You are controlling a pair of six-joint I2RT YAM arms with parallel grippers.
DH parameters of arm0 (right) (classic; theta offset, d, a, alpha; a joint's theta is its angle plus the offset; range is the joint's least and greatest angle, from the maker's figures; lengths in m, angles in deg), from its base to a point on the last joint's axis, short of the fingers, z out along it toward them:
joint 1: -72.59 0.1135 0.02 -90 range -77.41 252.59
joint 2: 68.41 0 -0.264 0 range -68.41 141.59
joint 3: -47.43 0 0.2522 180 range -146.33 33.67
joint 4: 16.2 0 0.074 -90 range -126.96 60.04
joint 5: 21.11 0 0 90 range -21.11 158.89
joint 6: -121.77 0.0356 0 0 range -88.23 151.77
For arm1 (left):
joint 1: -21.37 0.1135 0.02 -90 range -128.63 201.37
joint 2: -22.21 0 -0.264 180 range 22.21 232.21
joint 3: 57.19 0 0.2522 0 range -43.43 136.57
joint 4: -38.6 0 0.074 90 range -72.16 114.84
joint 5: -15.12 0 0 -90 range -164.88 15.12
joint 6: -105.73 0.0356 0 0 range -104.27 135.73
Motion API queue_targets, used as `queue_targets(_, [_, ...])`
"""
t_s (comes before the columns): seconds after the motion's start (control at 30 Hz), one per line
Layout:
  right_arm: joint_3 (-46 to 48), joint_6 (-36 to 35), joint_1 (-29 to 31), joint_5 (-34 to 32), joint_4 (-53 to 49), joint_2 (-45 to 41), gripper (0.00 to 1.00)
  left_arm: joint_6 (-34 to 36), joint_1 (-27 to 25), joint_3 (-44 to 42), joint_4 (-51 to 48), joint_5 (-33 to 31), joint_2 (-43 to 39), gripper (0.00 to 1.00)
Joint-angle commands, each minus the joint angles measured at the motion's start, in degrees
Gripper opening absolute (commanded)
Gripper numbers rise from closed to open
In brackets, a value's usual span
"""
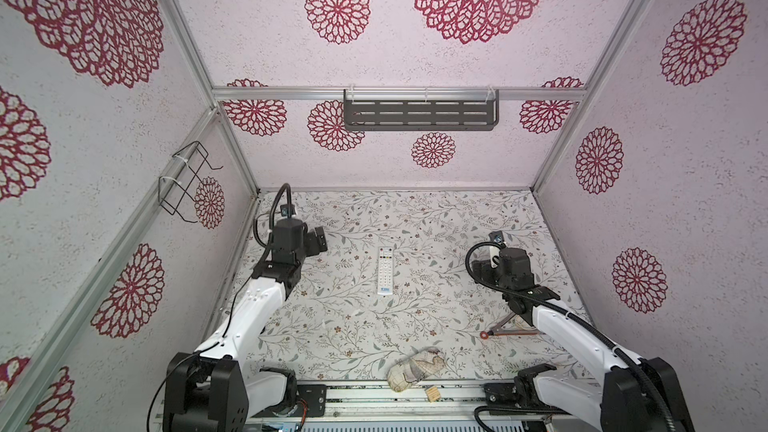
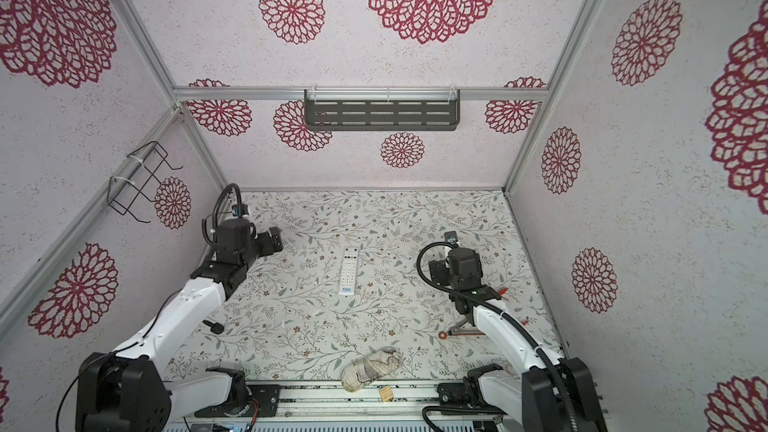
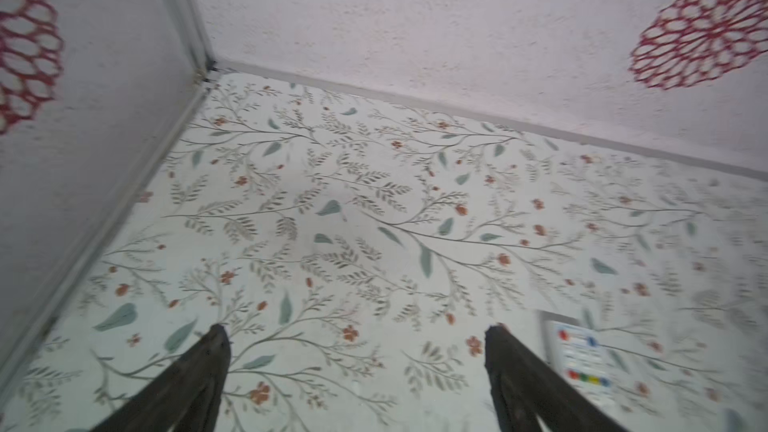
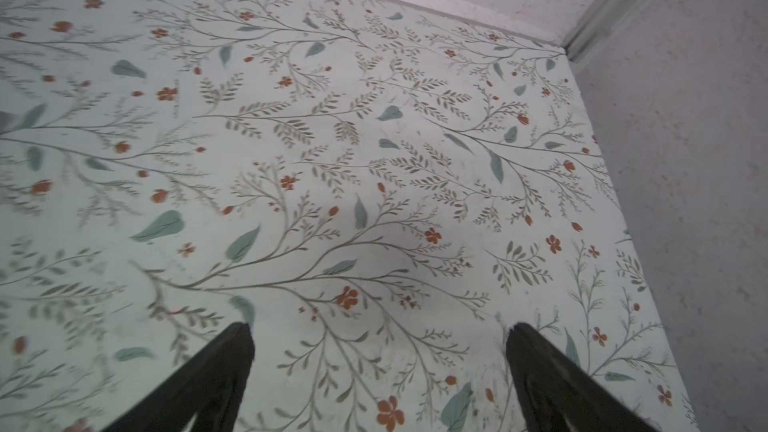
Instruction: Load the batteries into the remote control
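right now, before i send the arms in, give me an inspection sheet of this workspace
surface: floral-print table, no spills seen
job's things: remote control lies buttons up mid-table, touched by neither gripper; batteries not clearly made out
clutter: ring-ended tool partly under the right arm; cloth bundle and wooden block at the near edge
grippers: left gripper open, empty; right gripper open, empty
cables: black cable loops at each wrist, clear of the remote
surroundings: slotted shelf on back wall, wire rack on left wall
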Motion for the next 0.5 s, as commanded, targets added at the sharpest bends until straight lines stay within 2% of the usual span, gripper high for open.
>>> queue_targets(0.0, [1.74,-3.52,-2.24,4.33,14.47,4.62,0.99,6.61,2.05,-9.02,18.64,-14.20,-0.39,0.97])
queue_targets(0.07, [2.10,-3.85,-3.11,4.33,18.92,8.06,0.99,7.23,5.12,-10.78,19.31,-10.33,-0.08,0.97])
queue_targets(0.13, [3.18,-4.71,-3.74,4.19,24.30,10.78,0.99,10.71,5.79,-12.78,22.90,-10.21,1.57,0.97])
queue_targets(0.2, [6.26,-6.90,-4.21,4.47,33.25,12.75,0.99,12.47,7.17,-16.24,31.55,-8.76,3.64,0.97])
queue_targets(0.23, [7.73,-7.44,-4.29,4.32,37.08,13.28,0.99,12.05,8.56,-17.84,35.35,-5.41,4.42,0.97])
queue_targets(0.33, [9.81,-4.97,-6.26,7.96,42.60,14.89,0.99,10.33,11.34,-17.89,36.93,0.25,4.97,0.97])
queue_targets(0.4, [10.68,-4.28,-6.73,10.69,45.83,15.48,0.99,8.24,13.63,-19.68,45.45,4.39,7.15,0.97])
queue_targets(0.47, [11.05,-3.92,-6.96,10.79,47.31,16.20,0.99,8.57,14.33,-19.11,46.38,7.27,8.79,0.97])
